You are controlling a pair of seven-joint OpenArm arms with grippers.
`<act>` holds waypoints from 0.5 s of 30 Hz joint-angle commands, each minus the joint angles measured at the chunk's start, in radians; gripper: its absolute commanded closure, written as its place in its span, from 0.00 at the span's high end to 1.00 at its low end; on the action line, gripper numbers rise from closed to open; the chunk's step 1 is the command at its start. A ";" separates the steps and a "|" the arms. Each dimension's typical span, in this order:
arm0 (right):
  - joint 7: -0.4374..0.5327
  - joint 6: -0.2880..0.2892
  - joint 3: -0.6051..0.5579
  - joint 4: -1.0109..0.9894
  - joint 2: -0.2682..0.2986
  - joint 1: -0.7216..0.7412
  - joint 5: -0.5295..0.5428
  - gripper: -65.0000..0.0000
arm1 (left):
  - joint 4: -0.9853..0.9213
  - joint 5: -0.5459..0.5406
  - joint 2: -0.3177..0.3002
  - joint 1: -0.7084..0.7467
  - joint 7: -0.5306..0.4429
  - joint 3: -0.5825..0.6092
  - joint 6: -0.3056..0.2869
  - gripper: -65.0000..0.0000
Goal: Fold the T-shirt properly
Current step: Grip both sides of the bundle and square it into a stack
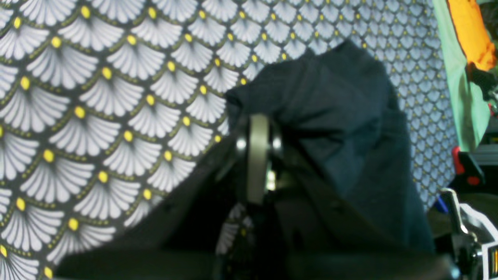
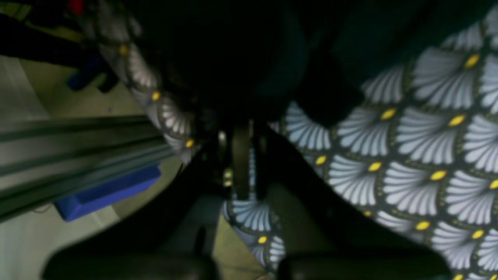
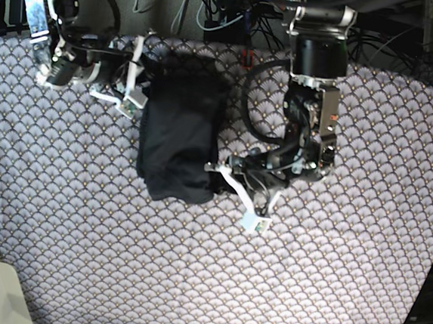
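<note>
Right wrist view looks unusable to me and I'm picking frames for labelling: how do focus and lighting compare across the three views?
Right wrist view: very dark and blurred, the T-shirt a black mass, only the tablecloth legible. Left wrist view: well lit, T-shirt folds readable, left gripper soft and out of focus. Base view: sharpest, evenly lit, though the T-shirt shows little detail.

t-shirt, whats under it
The folded T-shirt lies on the scallop-print tablecloth, which shows all around it. Whatever is directly beneath the shirt is covered and cannot be seen.
</note>
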 commanded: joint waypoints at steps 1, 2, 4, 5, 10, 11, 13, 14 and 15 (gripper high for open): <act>0.011 0.004 0.020 0.013 0.019 -0.005 0.008 0.01 | 0.036 -0.018 0.007 -0.024 -0.010 0.001 -0.007 0.00; 0.011 0.004 0.036 0.015 0.021 -0.013 0.008 0.01 | 0.054 -0.021 0.007 -0.022 -0.007 -0.001 -0.007 0.00; 0.011 0.004 0.088 0.020 0.044 -0.033 0.008 0.01 | 0.096 -0.024 -0.024 -0.013 -0.001 -0.001 -0.007 0.00; 0.015 0.004 0.111 0.021 0.056 -0.039 0.010 0.01 | 0.120 -0.024 -0.045 0.002 -0.001 -0.002 -0.005 0.00; 0.015 0.004 0.206 0.092 0.102 -0.054 0.011 0.01 | 0.262 -0.023 -0.139 0.056 0.102 -0.136 -0.005 0.00; 0.014 0.004 0.226 0.121 0.110 -0.053 0.011 0.01 | 0.289 -0.023 -0.152 0.060 0.131 -0.166 -0.007 0.00; 0.006 0.004 0.255 0.194 0.114 -0.050 0.011 0.01 | 0.351 -0.023 -0.185 0.097 0.168 -0.219 -0.007 0.00; 0.006 0.004 0.263 0.227 0.114 -0.043 0.011 0.01 | 0.377 -0.023 -0.195 0.117 0.180 -0.240 -0.007 0.00; 0.005 0.004 0.263 0.245 0.114 -0.020 0.011 0.01 | 0.401 -0.023 -0.205 0.136 0.186 -0.255 -0.008 0.00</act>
